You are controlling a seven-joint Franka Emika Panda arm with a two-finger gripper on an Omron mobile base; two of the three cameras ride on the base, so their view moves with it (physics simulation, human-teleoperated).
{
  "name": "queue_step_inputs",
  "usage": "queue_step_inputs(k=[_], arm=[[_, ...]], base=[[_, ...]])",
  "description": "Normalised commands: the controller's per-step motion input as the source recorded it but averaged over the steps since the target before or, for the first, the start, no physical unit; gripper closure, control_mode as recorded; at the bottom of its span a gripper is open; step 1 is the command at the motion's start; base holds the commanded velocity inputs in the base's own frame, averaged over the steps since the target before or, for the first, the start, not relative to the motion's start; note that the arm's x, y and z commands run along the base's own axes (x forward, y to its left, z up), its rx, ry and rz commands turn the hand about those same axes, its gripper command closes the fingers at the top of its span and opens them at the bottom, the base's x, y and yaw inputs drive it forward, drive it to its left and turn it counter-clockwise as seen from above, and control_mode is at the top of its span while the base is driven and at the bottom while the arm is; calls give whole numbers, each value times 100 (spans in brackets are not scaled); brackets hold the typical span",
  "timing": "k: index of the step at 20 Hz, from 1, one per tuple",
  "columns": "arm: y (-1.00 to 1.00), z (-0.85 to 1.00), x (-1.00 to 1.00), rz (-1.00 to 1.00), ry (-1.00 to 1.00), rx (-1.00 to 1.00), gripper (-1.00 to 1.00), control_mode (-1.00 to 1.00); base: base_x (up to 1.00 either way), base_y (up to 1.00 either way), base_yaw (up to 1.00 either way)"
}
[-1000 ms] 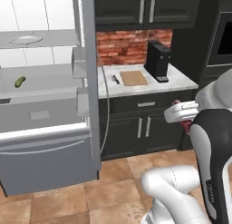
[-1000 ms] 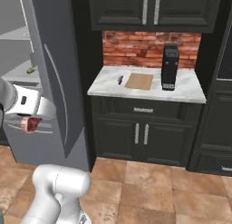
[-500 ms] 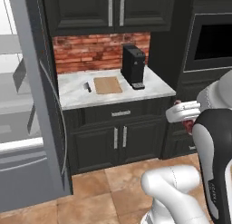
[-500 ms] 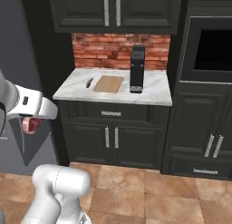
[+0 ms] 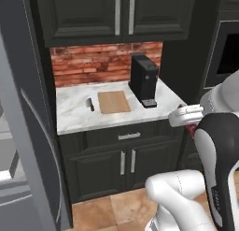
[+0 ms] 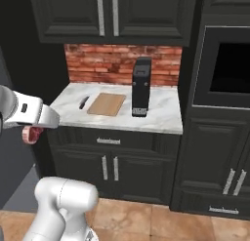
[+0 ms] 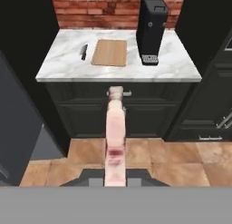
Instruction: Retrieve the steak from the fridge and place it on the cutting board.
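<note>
Steak [image 7: 115, 132] pinched edge-on between fingers [image 7: 90, 177], held above floor before counter, cutting board [image 7: 110, 52] bare beside cleaver [image 7: 83, 51]

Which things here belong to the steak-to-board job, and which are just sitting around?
Job:
- steak, clamped in the gripper
- cutting board, bare on the counter
- fridge, door edge at left

Lying about:
- knife beside the board
- black coffee machine
- wall oven

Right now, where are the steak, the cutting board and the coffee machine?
steak [image 7: 114, 128]: hand view, middle of its pink edge, gripped by the hand.
cutting board [image 7: 110, 52]: hand view, centre of its top face.
coffee machine [image 6: 140, 86]: right base view, middle of its front.
</note>
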Motion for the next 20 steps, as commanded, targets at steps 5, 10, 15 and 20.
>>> queue_step_inputs(k=[5,10,15,20], arm=[[0,0,0,0,0,0,100,100],[0,0,0,0,0,0,100,100],[0,0,0,0,0,0,100,100],[0,0,0,0,0,0,100,100]], base=[[71,-40,5],[31,6,0],[40,11,0],[61,5,0]])
